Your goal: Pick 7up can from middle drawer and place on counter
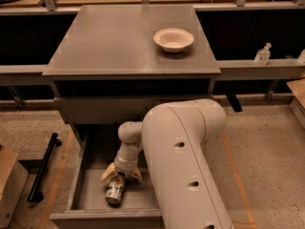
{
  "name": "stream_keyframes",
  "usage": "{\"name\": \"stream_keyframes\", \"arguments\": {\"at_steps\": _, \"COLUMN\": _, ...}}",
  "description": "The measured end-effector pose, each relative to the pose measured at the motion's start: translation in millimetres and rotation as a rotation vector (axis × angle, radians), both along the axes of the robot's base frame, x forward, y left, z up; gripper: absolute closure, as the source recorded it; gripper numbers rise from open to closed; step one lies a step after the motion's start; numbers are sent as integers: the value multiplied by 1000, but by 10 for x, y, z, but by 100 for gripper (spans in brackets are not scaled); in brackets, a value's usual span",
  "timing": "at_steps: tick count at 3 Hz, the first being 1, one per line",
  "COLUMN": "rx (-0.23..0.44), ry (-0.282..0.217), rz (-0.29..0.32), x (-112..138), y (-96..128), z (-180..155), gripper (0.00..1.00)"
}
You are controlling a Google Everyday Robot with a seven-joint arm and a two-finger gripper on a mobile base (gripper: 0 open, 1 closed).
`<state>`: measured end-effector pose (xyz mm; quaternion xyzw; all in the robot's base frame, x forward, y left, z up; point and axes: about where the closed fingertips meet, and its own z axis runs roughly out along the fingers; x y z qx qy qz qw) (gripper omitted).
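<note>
The 7up can lies on its side on the bottom of the pulled-out middle drawer, near its front. My gripper reaches down into the drawer, its yellowish fingers spread to either side of the can's upper end. The jaws are open around the can. The grey counter is above, at the top of the cabinet. My large white arm hides the drawer's right part.
A white bowl stands on the counter's right part. A closed grey drawer front sits above the open one. A black bar lies on the floor to the left. A bottle stands on the right ledge.
</note>
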<state>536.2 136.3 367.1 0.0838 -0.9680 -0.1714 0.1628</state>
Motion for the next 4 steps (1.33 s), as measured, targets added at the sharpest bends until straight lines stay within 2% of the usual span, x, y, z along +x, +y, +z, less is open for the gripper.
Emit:
{"name": "stream_keyframes", "arguments": {"at_steps": 2, "rx": 10, "ry": 16, "rz": 0, "x": -45, "y": 46, "z": 17, "gripper": 64}}
{"name": "stream_keyframes", "arguments": {"at_steps": 3, "rx": 23, "ry": -49, "rz": -22, "x": -26, "y": -66, "z": 281, "gripper": 88}}
{"name": "stream_keyframes", "arguments": {"at_steps": 4, "rx": 120, "ry": -114, "rz": -25, "x": 36, "y": -194, "z": 819, "gripper": 100}}
